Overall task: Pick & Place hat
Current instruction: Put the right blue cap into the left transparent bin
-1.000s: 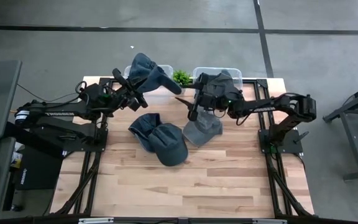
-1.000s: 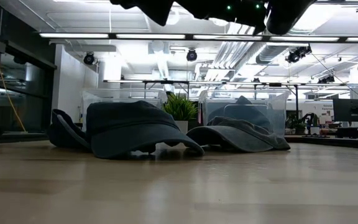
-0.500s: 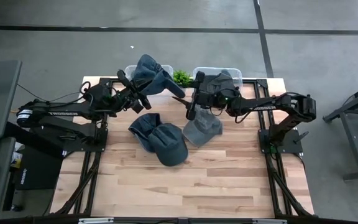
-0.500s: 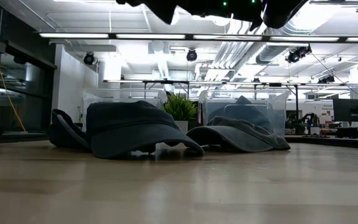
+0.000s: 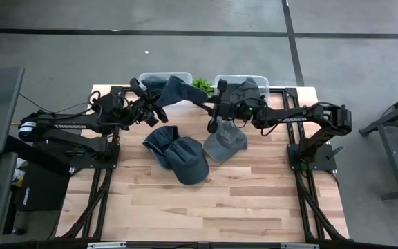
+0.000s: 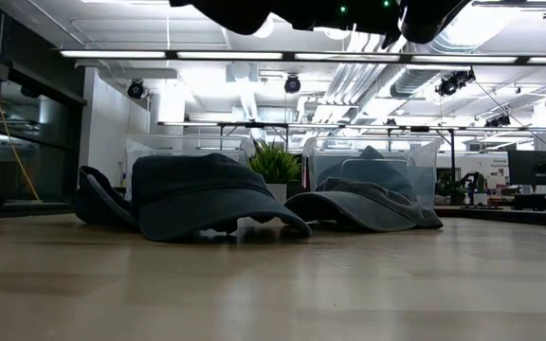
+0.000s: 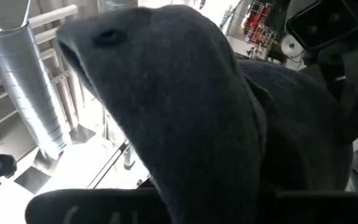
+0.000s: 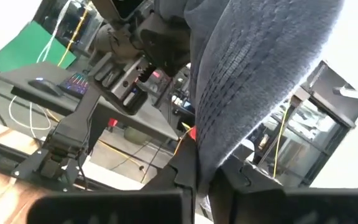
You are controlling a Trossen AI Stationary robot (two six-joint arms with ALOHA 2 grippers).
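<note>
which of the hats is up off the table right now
The blue hat stretched between the left gripper and right gripper, above the bins at the table's far edge. The other hats lie on the wood and in the right bin.

Overhead light: even and soft on the wooden table (image 5: 206, 200), with faint shadows only.
Low view: long ceiling strip lights (image 6: 282, 59) glare white; the near tabletop is blurred.
Left wrist view: strong backlight leaves the hat (image 7: 185, 118) dark and soft.
Right wrist view: far background overexposed, near cloth fairly sharp.
</note>
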